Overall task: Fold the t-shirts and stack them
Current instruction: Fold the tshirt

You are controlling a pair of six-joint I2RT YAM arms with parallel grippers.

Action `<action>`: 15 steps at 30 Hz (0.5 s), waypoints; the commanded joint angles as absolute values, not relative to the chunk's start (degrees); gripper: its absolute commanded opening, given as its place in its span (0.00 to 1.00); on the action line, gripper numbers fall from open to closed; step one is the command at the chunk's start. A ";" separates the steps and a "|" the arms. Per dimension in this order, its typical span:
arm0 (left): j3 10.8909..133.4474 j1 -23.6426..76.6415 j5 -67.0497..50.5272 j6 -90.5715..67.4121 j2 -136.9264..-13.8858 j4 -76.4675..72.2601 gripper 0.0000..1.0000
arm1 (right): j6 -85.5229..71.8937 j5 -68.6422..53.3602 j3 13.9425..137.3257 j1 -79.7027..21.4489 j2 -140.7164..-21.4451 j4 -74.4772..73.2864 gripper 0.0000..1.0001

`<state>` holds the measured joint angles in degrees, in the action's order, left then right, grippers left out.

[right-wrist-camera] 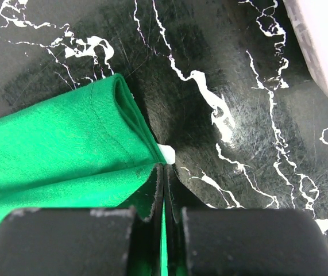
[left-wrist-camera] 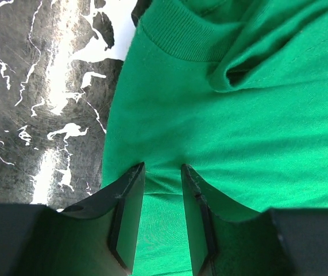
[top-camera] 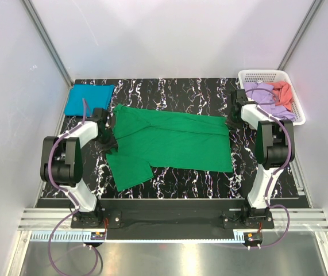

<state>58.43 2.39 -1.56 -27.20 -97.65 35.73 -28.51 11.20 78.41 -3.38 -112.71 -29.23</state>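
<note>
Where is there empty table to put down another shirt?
Bare table runs along the far edge, between the folded teal shirt and the white basket. Another bare strip lies in front of the green shirt. The middle is crowded, and the basket holds the lilac shirt and coral shirt.
</note>
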 commanded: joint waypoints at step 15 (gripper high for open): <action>77.61 0.00 -9.74 -23.56 -98.61 31.92 0.55 | -31.29 4.24 85.87 -7.28 -104.42 -36.92 0.34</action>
